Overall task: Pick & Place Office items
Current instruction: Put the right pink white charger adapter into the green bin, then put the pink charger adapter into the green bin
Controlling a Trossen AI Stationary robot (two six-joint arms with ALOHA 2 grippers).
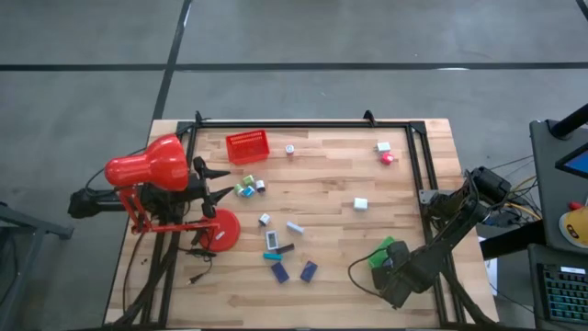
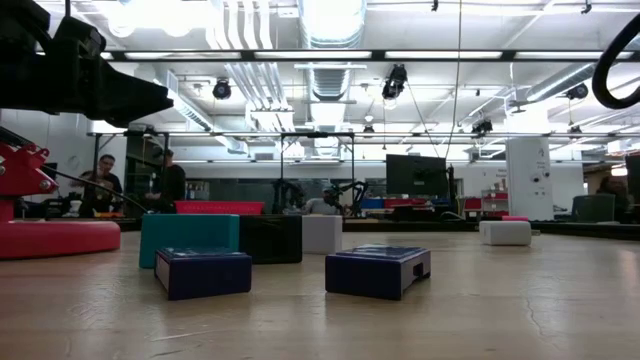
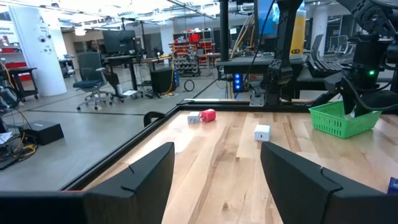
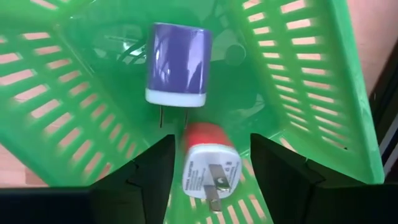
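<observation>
office items (image 1: 276, 248) scattered mid-worktop (image 1: 331, 285), some blocks near the red lamp (image 1: 152, 170). left hand (image 3: 214, 180) by the lamp, fingers apart, holding nothing. right hand (image 4: 208, 177) over the green tray (image 4: 298, 74), fingers parted around a red plug (image 4: 208, 165), purple plug (image 4: 178, 65) beside.

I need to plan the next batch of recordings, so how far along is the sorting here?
Done: a purple charger lies in the green tray. In hand: nothing; the right gripper, jaws apart over that tray, has a red charger loose between its fingers. Left: many small items, such as the navy blocks, lie on the table. The left gripper waits open by the red lamp.
</observation>
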